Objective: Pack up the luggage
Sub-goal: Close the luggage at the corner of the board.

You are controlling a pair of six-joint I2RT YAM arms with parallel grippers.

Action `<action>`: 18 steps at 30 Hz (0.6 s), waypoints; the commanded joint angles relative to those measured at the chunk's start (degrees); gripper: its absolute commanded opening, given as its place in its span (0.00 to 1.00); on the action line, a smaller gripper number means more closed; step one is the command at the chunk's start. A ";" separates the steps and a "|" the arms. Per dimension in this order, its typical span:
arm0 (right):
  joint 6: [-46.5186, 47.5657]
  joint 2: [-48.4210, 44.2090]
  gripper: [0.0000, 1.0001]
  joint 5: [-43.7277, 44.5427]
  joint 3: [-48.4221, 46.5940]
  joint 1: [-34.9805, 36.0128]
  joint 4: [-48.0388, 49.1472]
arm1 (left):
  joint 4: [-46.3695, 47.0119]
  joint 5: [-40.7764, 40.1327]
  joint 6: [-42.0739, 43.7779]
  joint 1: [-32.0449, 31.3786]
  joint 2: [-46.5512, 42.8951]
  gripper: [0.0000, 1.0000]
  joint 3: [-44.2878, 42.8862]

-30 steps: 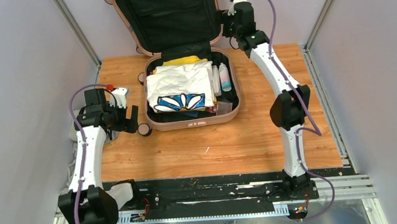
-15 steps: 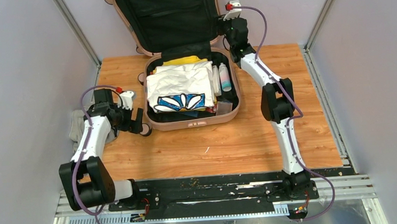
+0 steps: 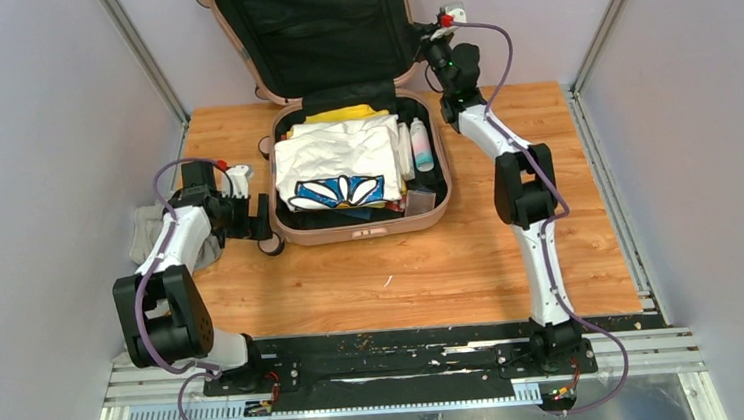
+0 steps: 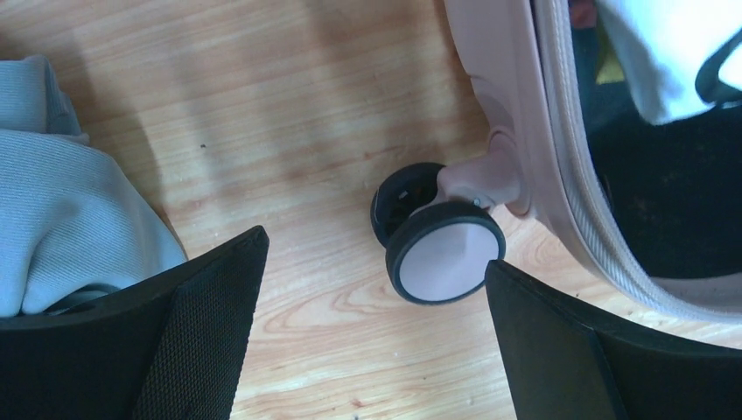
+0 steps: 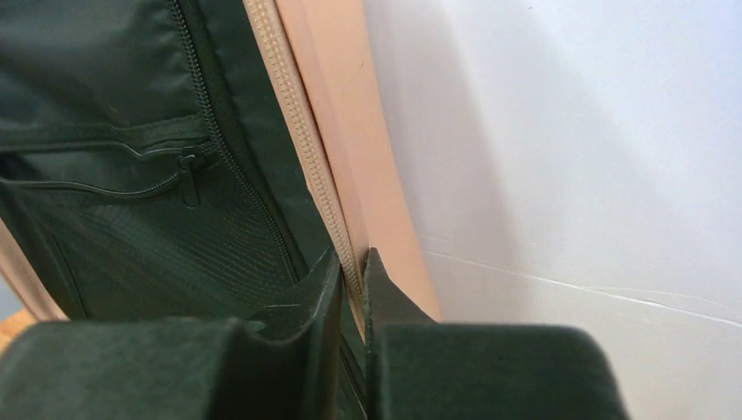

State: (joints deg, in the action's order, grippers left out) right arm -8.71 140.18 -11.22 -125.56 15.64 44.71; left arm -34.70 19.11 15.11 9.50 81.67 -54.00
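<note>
Luggage [image 3: 365, 233] is placed at the far centre of the wooden table [image 3: 403, 278], lower shell flat, lid [image 3: 319, 29] stood upright against the back wall. Black lining is seen inside both halves.

Lower shell is packed:
- white garment with a blue daisy print [image 3: 337, 168] laid on top
- yellow item [image 3: 340, 114] tucked behind it
- two bottles [image 3: 421, 144] lined along the right wall
- small clear box [image 3: 419, 201] at the near right corner

Right gripper [image 3: 432, 43] is raised to the lid's right edge. In the right wrist view the fingers [image 5: 306, 297] are clamped on the pink rim and zipper band [image 5: 350, 114], lining side and shell side each covered by one finger.

Left gripper [image 3: 260, 219] is held low at the near left corner of the shell, jaws fully spread, nothing gripped. In the left wrist view a spinner wheel [image 4: 442, 245] is framed between the two fingers, closer to the right one; contact cannot be confirmed.

Grey-blue cloth [image 3: 149, 233] is bunched at the table's left edge, beside the left arm.
</note>
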 commanded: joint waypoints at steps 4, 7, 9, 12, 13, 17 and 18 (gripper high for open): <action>-3.37 -14.88 0.00 -8.86 20.49 -0.57 10.49 | 4.65 -3.45 -5.47 -0.44 3.09 1.00 -2.84; -4.40 -20.54 0.00 -9.28 32.10 -0.61 14.31 | 5.58 -5.10 -7.04 -0.53 4.25 1.00 -3.83; -5.08 -24.28 0.00 -9.46 39.27 -0.70 16.19 | 6.15 -5.80 -8.06 -0.60 4.90 1.00 -4.17; -5.55 -30.03 0.00 -8.68 50.74 -0.67 19.39 | 6.63 -6.67 -9.61 -0.62 5.58 1.00 -4.30; -5.71 -31.73 0.00 -7.95 54.25 -0.74 20.26 | 6.43 -6.98 -9.96 -0.62 5.70 1.00 -4.39; -7.85 -37.53 0.03 -6.35 65.05 -1.17 21.58 | 3.38 -7.15 -9.15 -0.54 4.55 1.00 -4.42; -8.19 -38.71 0.04 -6.31 66.75 -1.22 21.50 | 2.50 -7.49 -8.49 -0.34 3.71 1.00 -4.28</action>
State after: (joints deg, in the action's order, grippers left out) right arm -12.23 107.24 -16.80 -63.86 14.44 58.94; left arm -29.82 12.88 6.50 9.17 86.76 -57.01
